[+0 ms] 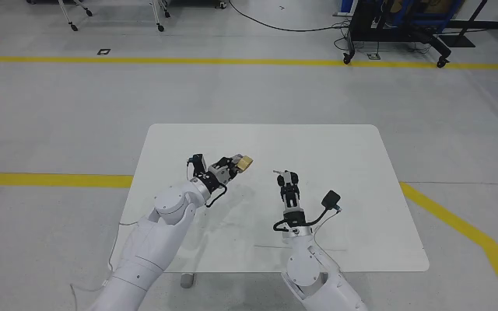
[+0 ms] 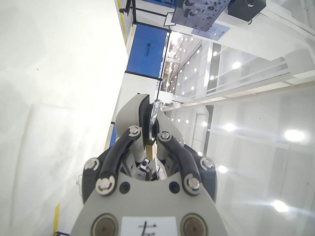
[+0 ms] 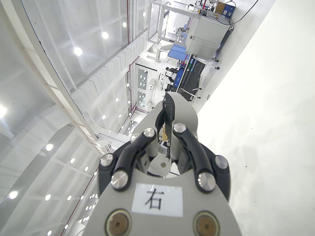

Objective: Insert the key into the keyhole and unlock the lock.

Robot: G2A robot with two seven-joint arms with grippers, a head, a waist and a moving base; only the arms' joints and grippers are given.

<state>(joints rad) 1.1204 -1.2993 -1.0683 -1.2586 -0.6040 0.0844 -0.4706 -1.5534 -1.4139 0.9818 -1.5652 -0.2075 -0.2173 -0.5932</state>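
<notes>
— Where is the lock held?
— The brass lock [image 1: 243, 162] is clamped by its shackle between the fingers of the left gripper [image 2: 152, 106], above the white table [image 1: 350, 155].
— And the key?
— The key [image 1: 277, 172] is pinched at the tips of the right gripper [image 3: 168, 104], whose fingers are pressed together on it. It is held near the lock, apart from it.

I'm seeing glossy white shells covering the left arm [image 1: 167, 210] and the right arm [image 1: 307, 268], with thin black cables [image 1: 315, 221] looping near the wrists. Up close, the left gripper [image 2: 152, 114] and right gripper [image 3: 165, 106] are showing pale grey housings, curved black links [image 2: 115, 151] pinned by round silver screws [image 3: 119, 179], and black ribbed pads [image 3: 170, 114]. Each is wearing a white label [image 3: 157, 200] carrying one dark character.
</notes>
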